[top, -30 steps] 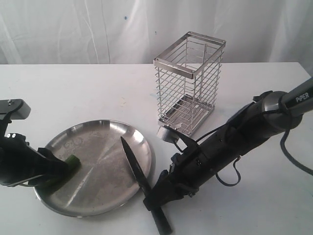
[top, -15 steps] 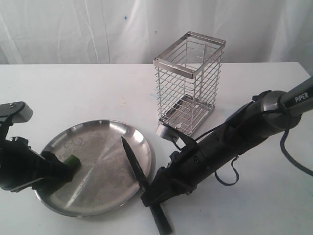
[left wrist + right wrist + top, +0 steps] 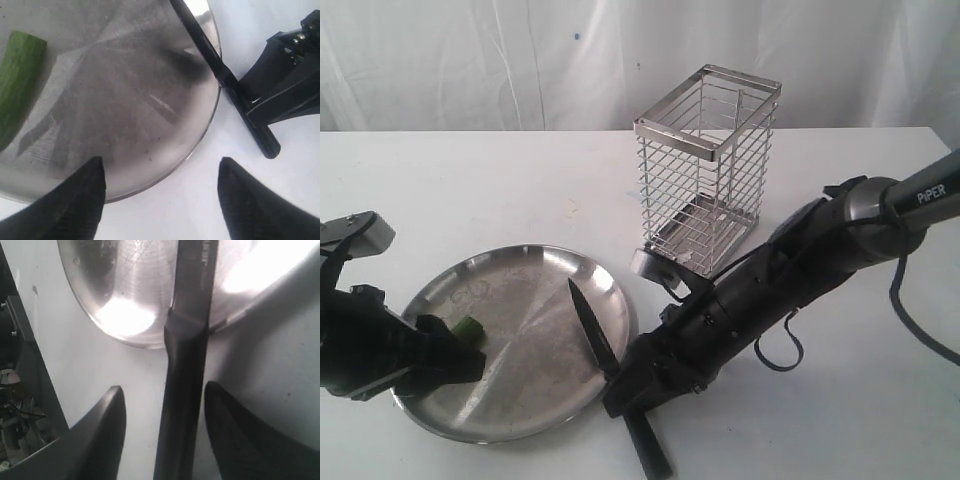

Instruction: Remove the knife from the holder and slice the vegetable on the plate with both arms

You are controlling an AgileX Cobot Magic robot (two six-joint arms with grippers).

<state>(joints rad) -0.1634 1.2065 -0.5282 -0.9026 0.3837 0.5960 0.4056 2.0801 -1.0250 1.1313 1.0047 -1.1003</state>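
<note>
The knife [image 3: 592, 328] lies out of the holder [image 3: 705, 170], its slim black blade resting across the right side of the plate [image 3: 535, 300] and its handle running off the rim onto the white desk [image 3: 470, 190]. The right hand [image 3: 164, 387] is released: its two fingers stand either side of the handle, with a clear gap on one side, while the other finger sits just beside the handle and contact cannot be told. In the exterior view this hand and the bulky right arm [image 3: 820, 260] cover the spot where blade meets handle, and a loose black cable [image 3: 775, 350] loops down from the arm to the desk. The vegetable [image 3: 468, 328], a short green piece with a cut end, lies on the left part of the plate, well apart from the blade. The left hand [image 3: 161, 162] is also released, its fingers spread wide over the plate's near rim with nothing between them; it hides part of the vegetable in the exterior view. The holder stands upright behind the right arm, near the plate but not touching it, before a white curtain [image 3: 470, 60].
</note>
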